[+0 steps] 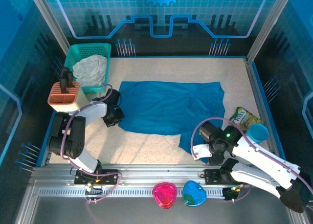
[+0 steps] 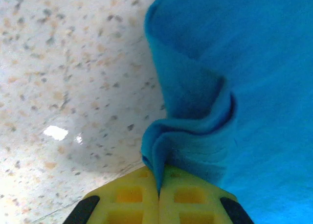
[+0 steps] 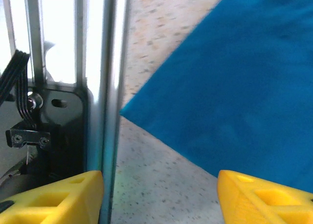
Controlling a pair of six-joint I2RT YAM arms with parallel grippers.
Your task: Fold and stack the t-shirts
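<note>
My left gripper (image 2: 159,192) is clamped shut on a bunched fold at the left edge of the plain teal-blue short-sleeved t-shirt (image 2: 254,87). Its yellow fingers are pressed together with fabric squeezed between them, low over the speckled tabletop (image 2: 58,62). I read that as a hold taken so this side can be lifted and carried across for a fold.

My right gripper (image 3: 161,194) is spread wide with nothing between its fingers. It hangs just beside the shirt's near corner, close to the aluminium rail (image 3: 105,87) (lined up, I'd judge, to take that corner so both sides rise together). From above, the shirt lies spread out mid-table, its near right corner trailing toward the front edge.

Containers now — the green plastic lattice basket (image 1: 93,49) at far left holds a crumpled whitish-grey cloth (image 1: 92,70); whether that's another shirt, I can't tell. Just beside it, the orange slotted caddy (image 1: 62,100) carries a dark-handled tool (image 1: 65,77) standing upright. On the right sits a small teal cup (image 1: 257,132) — I can't make out its contents.
</note>
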